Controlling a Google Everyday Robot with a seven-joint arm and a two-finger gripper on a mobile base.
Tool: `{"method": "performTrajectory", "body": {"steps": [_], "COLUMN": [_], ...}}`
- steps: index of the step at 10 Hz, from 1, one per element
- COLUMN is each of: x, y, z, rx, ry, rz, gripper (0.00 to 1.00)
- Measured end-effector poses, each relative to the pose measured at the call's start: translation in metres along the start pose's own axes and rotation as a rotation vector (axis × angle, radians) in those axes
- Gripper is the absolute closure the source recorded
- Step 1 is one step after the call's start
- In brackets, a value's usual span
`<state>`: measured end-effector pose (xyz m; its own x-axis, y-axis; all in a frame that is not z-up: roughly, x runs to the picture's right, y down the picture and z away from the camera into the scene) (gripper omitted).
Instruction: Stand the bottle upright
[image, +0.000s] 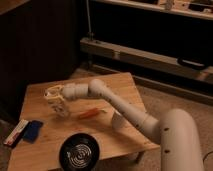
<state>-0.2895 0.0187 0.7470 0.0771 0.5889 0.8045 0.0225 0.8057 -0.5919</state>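
Gripper (54, 96) over the table's (117, 82) left-centre, fingers closed on the bottle (60, 106). Bottle hangs just below the fingers, long axis tilted off vertical, lower end at or near the tabletop, carrot (89, 113) to one side. Needs rotating to vertical.

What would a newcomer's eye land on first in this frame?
The big white arm sweeping in from the lower right across the wooden table, its pincer shut on the whitish bottle at left centre. Next, an orange carrot beside it and a black bowl at the front edge. At the far left, a blue object and a white-and-red box.
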Motion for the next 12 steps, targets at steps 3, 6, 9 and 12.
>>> {"method": "performTrajectory", "body": {"steps": [3, 6, 9, 12], "x": [-0.0014, -0.0032, -0.0036, -0.0038], "y": [-0.0006, -0.0015, -0.0018, -0.0014], "z": [-0.0021, -0.0028, -0.0035, -0.0037], "rx": [0.004, 0.003, 0.004, 0.004], "ry": [0.005, 0.008, 0.010, 0.009], "rz": [-0.002, -0.006, -0.008, -0.009], "gripper": [1.00, 1.00, 1.00, 0.84]}}
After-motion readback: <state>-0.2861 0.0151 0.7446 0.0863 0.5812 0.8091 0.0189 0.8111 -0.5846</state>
